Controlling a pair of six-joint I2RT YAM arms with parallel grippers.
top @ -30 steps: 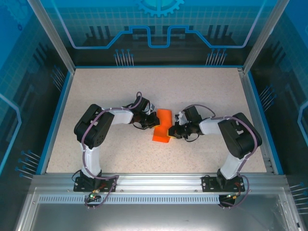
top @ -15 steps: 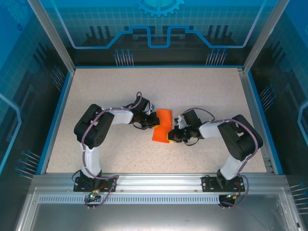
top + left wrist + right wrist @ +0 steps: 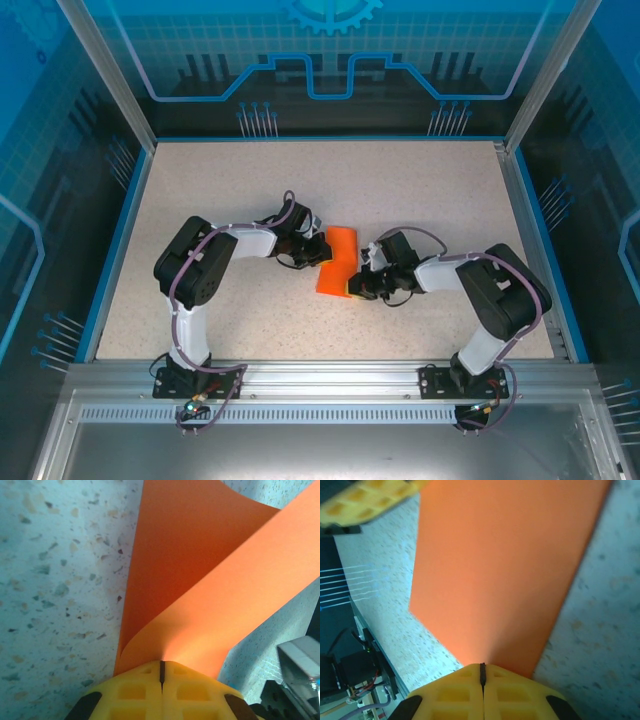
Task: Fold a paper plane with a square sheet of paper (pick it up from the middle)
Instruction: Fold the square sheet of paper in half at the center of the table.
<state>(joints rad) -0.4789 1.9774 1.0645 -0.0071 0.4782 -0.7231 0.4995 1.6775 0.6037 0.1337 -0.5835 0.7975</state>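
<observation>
The square sheet of paper is bright orange and lies folded over into a narrow strip at the table's middle; no paper plane is in view. My left gripper is shut at the strip's left edge. In the left wrist view the gripper meets the paper where its upper layer curls over the lower one. My right gripper is shut at the strip's near right corner. In the right wrist view the gripper rests on the flat paper. No paper shows between either pair of jaws.
The speckled table is bounded by a blue rim and glass walls. An aluminium rail with both arm bases runs along the near edge. The left gripper's yellow fingers show at the top left of the right wrist view.
My right gripper has slid toward the near left along the paper's right side. The left gripper and the paper have stayed in place.
</observation>
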